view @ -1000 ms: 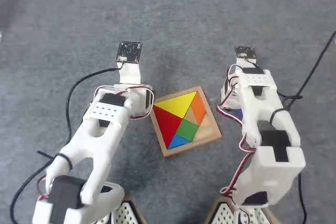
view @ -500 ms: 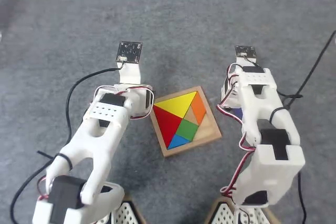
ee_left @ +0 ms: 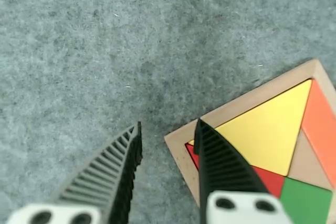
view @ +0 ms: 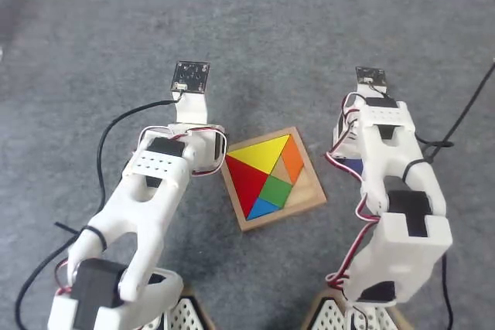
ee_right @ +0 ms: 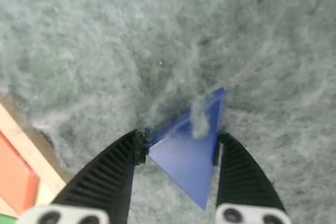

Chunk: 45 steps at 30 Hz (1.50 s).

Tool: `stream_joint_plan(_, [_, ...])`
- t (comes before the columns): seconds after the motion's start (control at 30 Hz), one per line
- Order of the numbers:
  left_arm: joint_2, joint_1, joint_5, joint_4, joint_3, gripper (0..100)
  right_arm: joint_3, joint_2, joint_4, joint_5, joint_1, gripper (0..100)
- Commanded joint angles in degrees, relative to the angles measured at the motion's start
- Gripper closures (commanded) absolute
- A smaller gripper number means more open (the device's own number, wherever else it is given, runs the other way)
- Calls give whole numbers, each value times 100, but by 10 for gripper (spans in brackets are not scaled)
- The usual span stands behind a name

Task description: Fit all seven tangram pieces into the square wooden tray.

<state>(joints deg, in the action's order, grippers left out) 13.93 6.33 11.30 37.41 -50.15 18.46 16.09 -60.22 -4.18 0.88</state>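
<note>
The square wooden tray point(view: 308, 195) lies mid-table between the arms and holds a yellow triangle point(view: 263, 154), red triangle point(view: 244, 178), green, light blue, orange and tan pieces. A dark blue triangle point(ee_right: 189, 148) lies on the carpet just right of the tray, a sliver of it peeking from under the right arm point(view: 351, 167). My right gripper point(ee_right: 178, 139) is shut on this triangle, one finger against each side. My left gripper point(ee_left: 168, 127) is open and empty, low at the tray's left corner point(ee_left: 181, 148), with one finger over the rim there.
Grey carpet covers the whole table. The tray's edge point(ee_right: 21, 145) and the orange piece point(ee_right: 16, 179) lie close beside the right gripper. Cables trail from both arms. Open carpet stretches behind the tray and to both sides.
The right arm has shifted slightly to the right, away from the tray. The left arm and the pieces in the tray have not moved.
</note>
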Motion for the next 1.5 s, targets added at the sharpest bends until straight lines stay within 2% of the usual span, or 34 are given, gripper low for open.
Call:
stream_joint_plan(0.0, [229,35,-62,-97,22,838,-352,-110,-277,440,4,873])
stream_joint_plan(0.33, [229,35,-62,-105,22,838,-2048,-541,-2009,3033,611,873])
stream_joint_plan(0.47, [229,0,-62,-114,22,838,-2567,-541,-2580,4484,1402,873])
stream_joint_plan(0.67, [229,-123,-53,-114,22,838,-2708,-532,-3275,7059,2800,873])
stream_joint_plan(0.83, [255,-589,-9,-114,75,838,-2646,-400,-3626,8712,3169,874])
stream_joint_plan(0.97, [281,-897,316,-88,127,838,-2409,66,-3626,9187,3160,874])
stream_joint_plan(1.23, [290,-1890,1407,70,426,836,-2365,532,-3503,9468,3125,912])
stream_joint_plan(1.47, [290,-1996,1477,79,479,836,-2338,549,-3547,10391,2730,904])
